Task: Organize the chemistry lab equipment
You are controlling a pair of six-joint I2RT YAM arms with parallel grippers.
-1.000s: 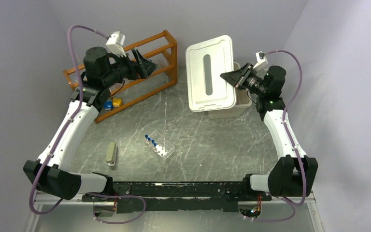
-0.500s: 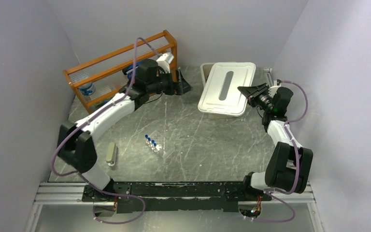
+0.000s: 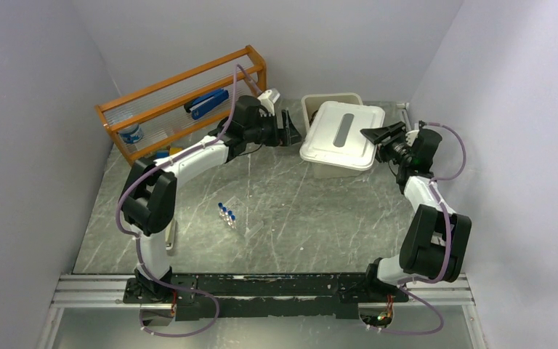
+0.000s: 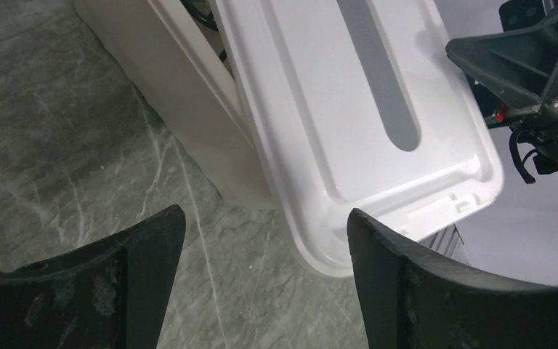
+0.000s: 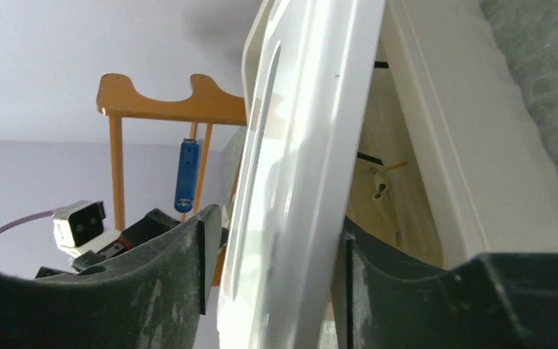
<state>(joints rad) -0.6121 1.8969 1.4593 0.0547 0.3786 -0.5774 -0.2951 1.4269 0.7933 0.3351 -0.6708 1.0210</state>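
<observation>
A clear tube rack [image 3: 227, 216] with blue-capped tubes stands mid-table, far from both grippers. A white lid [image 3: 341, 134] lies askew on the beige bin [image 3: 318, 101], leaving its back-left corner uncovered. My right gripper [image 3: 369, 134] is at the lid's right edge, jaws open around that edge [image 5: 276, 225], with a gap at one finger. In the right wrist view a thin yellow rod [image 5: 396, 166] and black wire show inside the bin [image 5: 465, 145]. My left gripper [image 3: 290, 131] hovers open and empty by the bin's left wall [image 4: 189, 94], over bare table [image 4: 265, 218].
A wooden rack [image 3: 182, 102] stands at the back left with a blue stapler [image 3: 207, 104] on it and a blue-capped bottle [image 3: 132, 134] at its left end. A beige bar [image 3: 167, 236] lies by the left arm's base. Walls close in on both sides.
The lid came down from a raised tilt to lie on the bin. My right gripper's jaws widened around its edge. My left arm swung right from the wooden rack to the bin.
</observation>
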